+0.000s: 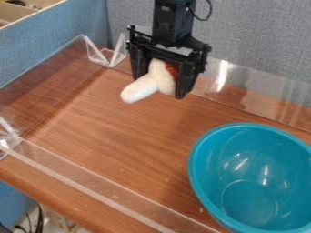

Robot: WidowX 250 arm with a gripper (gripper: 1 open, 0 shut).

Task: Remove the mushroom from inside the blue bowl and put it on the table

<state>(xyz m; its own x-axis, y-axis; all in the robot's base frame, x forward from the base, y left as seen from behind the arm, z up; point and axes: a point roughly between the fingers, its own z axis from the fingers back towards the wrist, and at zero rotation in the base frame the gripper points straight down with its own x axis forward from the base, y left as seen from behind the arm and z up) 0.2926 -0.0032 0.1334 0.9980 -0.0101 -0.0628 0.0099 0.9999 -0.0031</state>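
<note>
My gripper (165, 76) is at the back middle of the table (109, 127), left of and beyond the blue bowl (253, 173). It is shut on the mushroom (145, 86), a cream-white piece with a reddish patch up between the fingers. The stem sticks out down and to the left, a little above the wood. The blue bowl sits at the front right corner and its smooth inside holds nothing.
Low clear acrylic walls (73, 173) run along the table edges. A cardboard box (31, 23) stands beyond the back left wall. A blue-grey backdrop stands behind the table.
</note>
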